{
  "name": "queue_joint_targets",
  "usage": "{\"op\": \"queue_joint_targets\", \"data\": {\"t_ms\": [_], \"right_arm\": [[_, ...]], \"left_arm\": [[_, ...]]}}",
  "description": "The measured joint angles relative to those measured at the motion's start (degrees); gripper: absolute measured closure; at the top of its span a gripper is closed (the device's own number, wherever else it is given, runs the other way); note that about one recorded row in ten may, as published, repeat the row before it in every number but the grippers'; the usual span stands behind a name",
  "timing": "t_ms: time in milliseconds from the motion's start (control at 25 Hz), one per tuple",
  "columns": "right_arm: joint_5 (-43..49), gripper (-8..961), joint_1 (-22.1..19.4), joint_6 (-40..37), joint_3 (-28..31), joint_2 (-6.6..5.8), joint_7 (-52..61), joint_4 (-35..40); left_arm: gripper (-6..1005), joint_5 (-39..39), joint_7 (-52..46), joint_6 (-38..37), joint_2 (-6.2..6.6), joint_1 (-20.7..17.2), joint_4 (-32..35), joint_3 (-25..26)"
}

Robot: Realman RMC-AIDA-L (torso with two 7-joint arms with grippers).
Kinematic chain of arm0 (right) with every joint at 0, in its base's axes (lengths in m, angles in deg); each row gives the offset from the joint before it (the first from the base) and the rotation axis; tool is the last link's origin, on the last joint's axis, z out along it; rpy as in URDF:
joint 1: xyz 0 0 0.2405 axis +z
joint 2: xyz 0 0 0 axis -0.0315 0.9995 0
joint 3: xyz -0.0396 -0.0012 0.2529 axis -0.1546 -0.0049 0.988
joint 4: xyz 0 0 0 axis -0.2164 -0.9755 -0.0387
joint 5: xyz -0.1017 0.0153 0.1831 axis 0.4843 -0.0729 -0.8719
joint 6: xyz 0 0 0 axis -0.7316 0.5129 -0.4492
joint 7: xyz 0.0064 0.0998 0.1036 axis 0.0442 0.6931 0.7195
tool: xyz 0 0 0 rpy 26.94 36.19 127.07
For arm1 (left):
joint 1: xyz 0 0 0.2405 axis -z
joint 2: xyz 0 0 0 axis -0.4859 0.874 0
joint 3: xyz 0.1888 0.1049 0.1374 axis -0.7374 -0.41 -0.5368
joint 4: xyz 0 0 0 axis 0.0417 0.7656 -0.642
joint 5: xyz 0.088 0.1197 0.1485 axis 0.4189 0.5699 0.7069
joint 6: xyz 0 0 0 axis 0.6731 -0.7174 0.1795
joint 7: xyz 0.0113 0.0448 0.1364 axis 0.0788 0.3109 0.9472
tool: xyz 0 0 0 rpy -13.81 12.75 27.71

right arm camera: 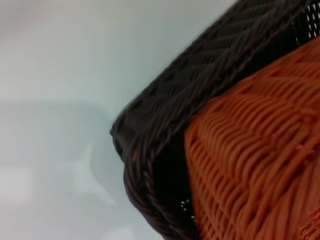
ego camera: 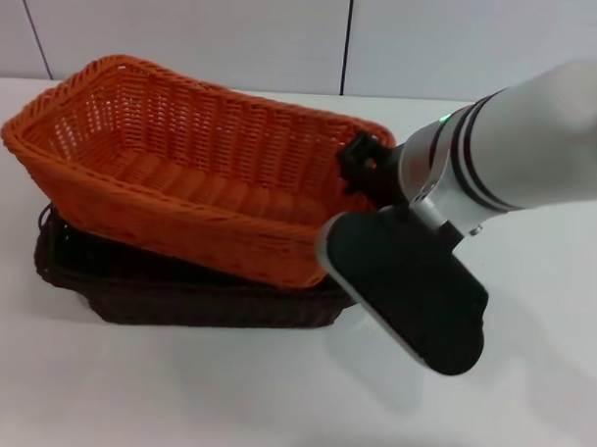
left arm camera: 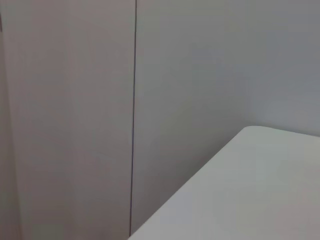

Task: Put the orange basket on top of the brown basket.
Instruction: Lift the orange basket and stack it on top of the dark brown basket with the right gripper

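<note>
The orange basket (ego camera: 183, 170) lies tilted over the brown basket (ego camera: 188, 300), its left end raised and its right end low, partly inside the brown one. My right gripper (ego camera: 363, 165) is shut on the orange basket's right rim. The right wrist view shows a corner of the brown basket (right arm camera: 195, 85) with the orange basket's woven side (right arm camera: 250, 165) close against it. The left arm is out of the head view, and its gripper shows in no view.
The baskets sit on a white table (ego camera: 272, 409) with a pale panelled wall (ego camera: 285, 37) behind it. The left wrist view shows only that wall (left arm camera: 75, 100) and a corner of the table (left arm camera: 260, 190).
</note>
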Motion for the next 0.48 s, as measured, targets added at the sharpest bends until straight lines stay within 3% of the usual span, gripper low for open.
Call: {"op": "queue_joint_targets", "data": {"t_ms": [480], "right_arm": [[0.2, 743, -0.7, -4.8, 1.0, 0.00, 1.0, 4.4]], "left_arm": [[225, 0.0, -1.6, 0.0, -0.08, -0.1, 0.0, -0.1]]}}
